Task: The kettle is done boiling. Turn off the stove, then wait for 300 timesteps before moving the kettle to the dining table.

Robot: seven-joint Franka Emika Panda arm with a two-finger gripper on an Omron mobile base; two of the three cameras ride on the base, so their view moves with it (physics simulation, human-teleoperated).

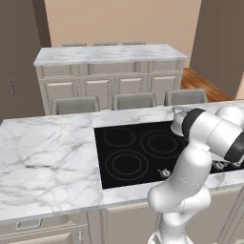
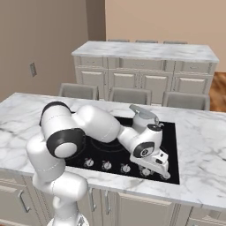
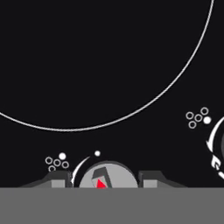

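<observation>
Jaws (image 3: 103, 181) astride a silver knob (image 3: 106, 175) — stove (image 3: 109, 65) front edge

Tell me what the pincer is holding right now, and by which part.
Nothing is lifted. The pincer straddles a stove knob, a fingertip on each side; whether it squeezes the knob cannot be told.

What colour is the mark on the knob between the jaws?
Red, on a silver knob set in the black stove. Best seen in the hand view.
</observation>
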